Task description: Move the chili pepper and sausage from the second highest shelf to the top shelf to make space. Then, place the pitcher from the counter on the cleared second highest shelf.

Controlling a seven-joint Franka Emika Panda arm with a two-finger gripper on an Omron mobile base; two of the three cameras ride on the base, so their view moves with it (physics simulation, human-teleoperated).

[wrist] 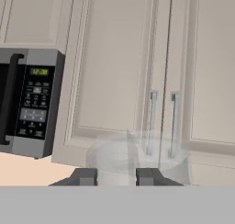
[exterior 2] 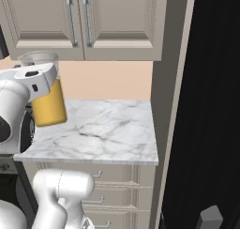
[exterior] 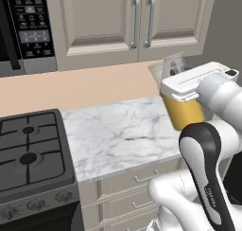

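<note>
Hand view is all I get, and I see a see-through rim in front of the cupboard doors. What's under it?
Observer: Orange-yellow liquid. It's the pitcher, and the gripper is shut on its rim.
Operator: Is it sitting on something?
Observer: No, it hangs in the air above the counter, not touching the marble.
Operator: What's on the counter next to the microwave side?
Observer: A black stove sits at the counter's left end.
</note>
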